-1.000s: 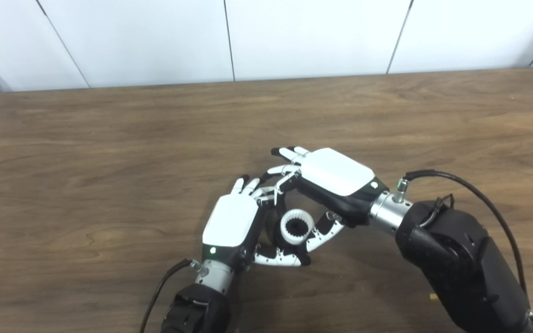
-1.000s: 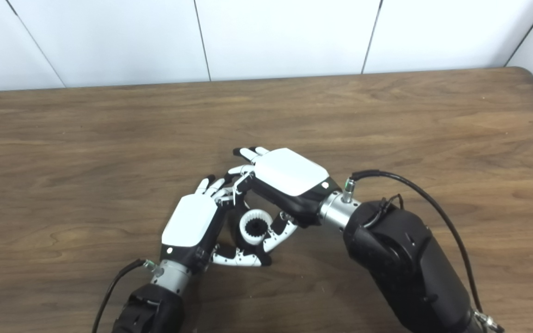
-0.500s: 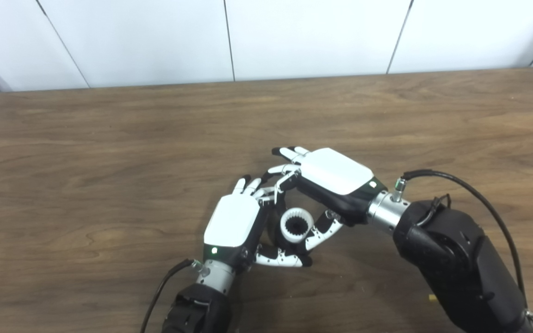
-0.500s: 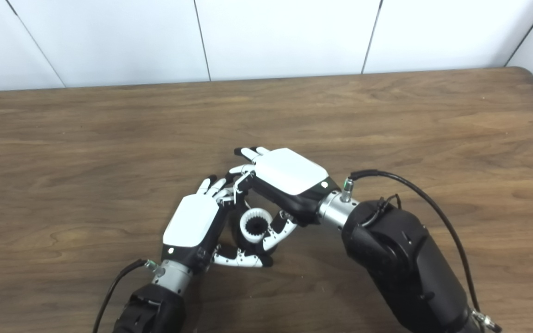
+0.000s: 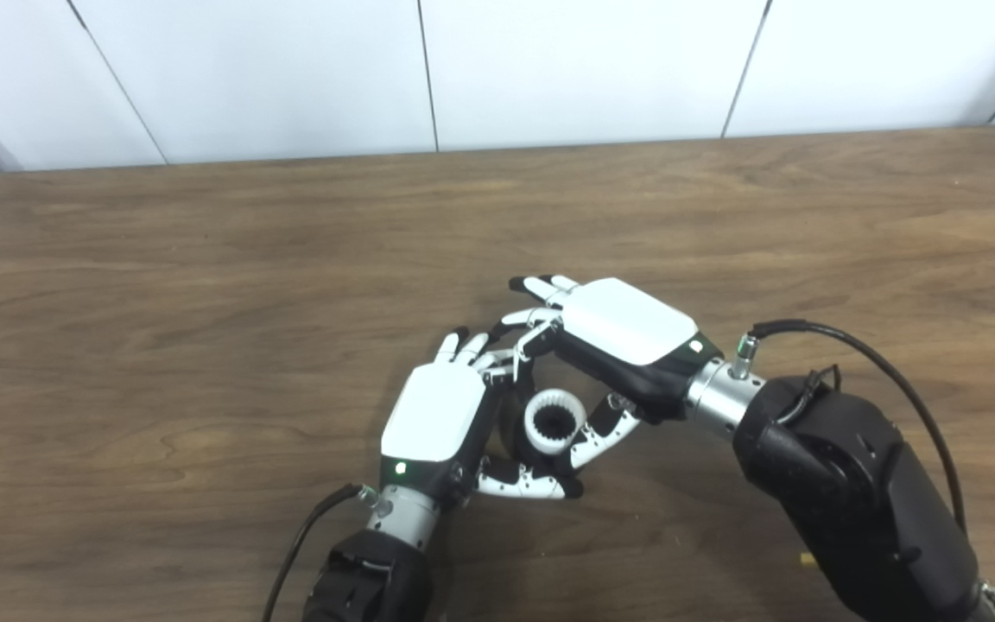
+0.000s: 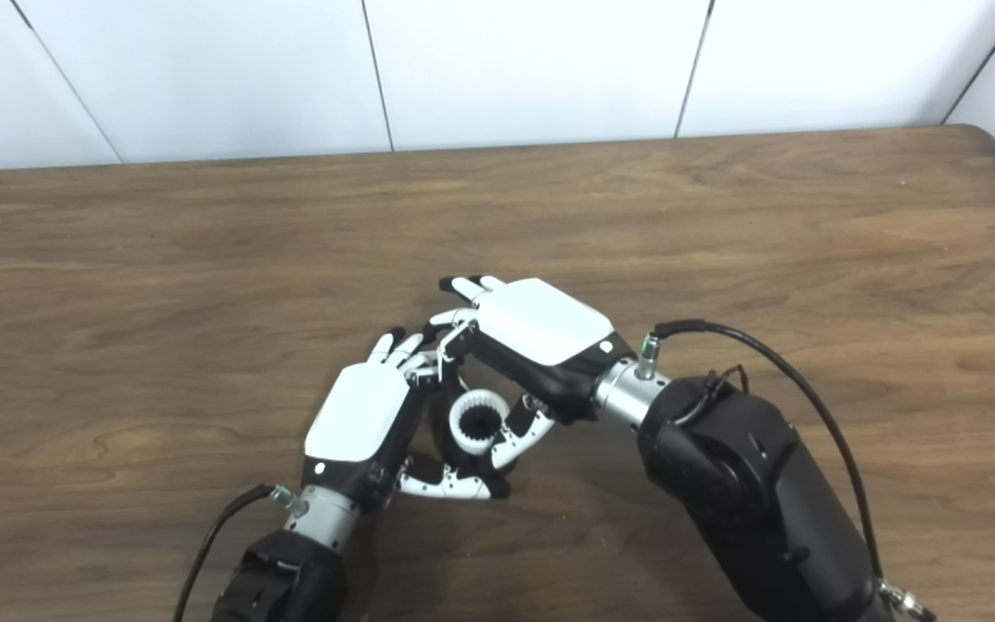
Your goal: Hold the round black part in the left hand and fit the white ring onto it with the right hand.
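White ring [image 5: 552, 421], toothed inside, sits just below frame centre on the black part [image 5: 515, 425], which is mostly hidden. Left hand [image 5: 439, 421] is curled around the black part from the left. Right hand [image 5: 614, 345] reaches over from the right, thumb and a finger pinching the ring. Both are low over the brown wooden table [image 5: 204, 302].

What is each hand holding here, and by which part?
The left hand cups the round black part from its side. The right hand pinches the white ring by its outer rim.
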